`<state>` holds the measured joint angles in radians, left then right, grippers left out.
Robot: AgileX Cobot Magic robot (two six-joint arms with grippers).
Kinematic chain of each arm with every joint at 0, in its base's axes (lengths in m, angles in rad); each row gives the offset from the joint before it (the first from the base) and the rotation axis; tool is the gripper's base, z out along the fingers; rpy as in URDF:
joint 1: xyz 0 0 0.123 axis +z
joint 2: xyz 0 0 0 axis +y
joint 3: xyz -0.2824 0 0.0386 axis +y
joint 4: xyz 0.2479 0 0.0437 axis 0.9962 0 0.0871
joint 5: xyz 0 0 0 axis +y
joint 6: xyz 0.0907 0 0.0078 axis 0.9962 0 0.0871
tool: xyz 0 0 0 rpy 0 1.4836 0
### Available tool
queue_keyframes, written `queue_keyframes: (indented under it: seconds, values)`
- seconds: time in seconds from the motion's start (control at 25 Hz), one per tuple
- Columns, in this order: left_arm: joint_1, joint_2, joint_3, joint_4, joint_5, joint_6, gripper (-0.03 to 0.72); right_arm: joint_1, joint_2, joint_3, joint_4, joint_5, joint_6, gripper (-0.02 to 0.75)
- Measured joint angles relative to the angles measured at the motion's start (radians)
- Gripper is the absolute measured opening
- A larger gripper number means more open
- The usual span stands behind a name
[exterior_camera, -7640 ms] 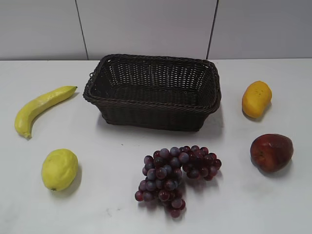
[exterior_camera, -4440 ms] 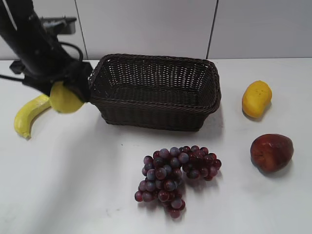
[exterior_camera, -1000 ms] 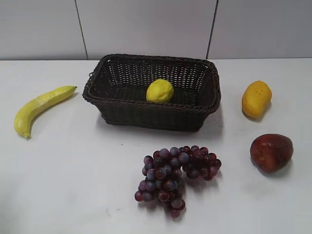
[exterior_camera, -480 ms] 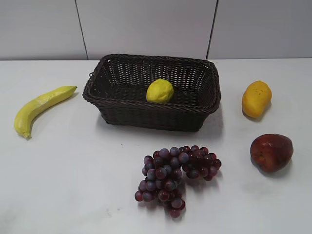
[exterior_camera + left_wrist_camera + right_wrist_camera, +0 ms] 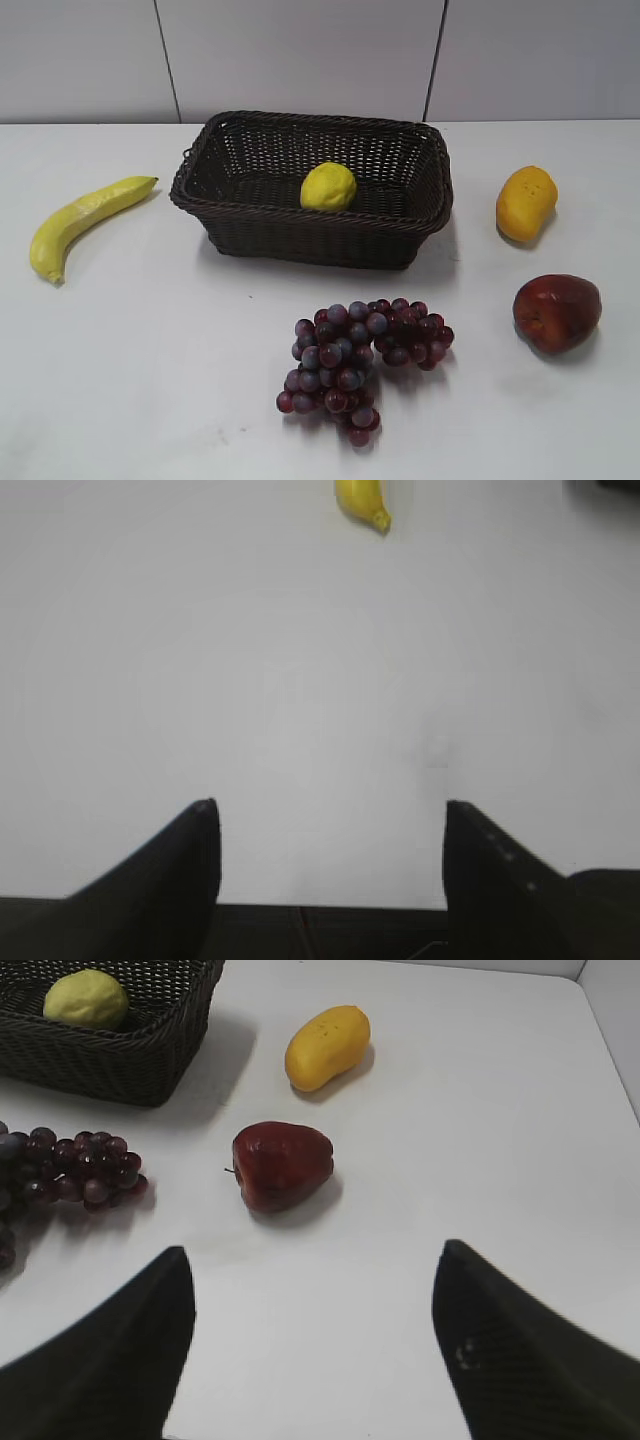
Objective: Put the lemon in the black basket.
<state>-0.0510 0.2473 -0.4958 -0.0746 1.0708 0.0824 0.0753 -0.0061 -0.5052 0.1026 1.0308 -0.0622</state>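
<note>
The pale yellow lemon [image 5: 328, 186] lies inside the black basket [image 5: 250, 214], near its middle; it also shows in the right wrist view [image 5: 86, 999], inside the basket's corner [image 5: 150, 1055]. Neither arm shows in the exterior view. My left gripper [image 5: 330, 810] is open and empty over bare white table. My right gripper [image 5: 312, 1260] is open and empty above the table, well back from the fruit.
A banana [image 5: 80, 222] lies left of the basket; its tip shows in the left wrist view [image 5: 364, 502]. A bunch of purple grapes [image 5: 357, 362] lies in front of the basket. An orange-yellow fruit [image 5: 526, 203] and a red apple [image 5: 556, 311] lie to the right.
Over the earlier frames the left arm carried the lemon from the front left of the table into the basket and withdrew. In the last second only the left arm has moved.
</note>
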Motion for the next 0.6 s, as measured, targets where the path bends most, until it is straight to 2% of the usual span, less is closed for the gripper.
queue_keyframes:
  seconds: [0.6]
  values:
    - [0.0, -0.247, 0.001, 0.0, 0.004, -0.003, 0.508, 0.0, 0.0, 0.0, 0.0, 0.0, 0.0, 0.559]
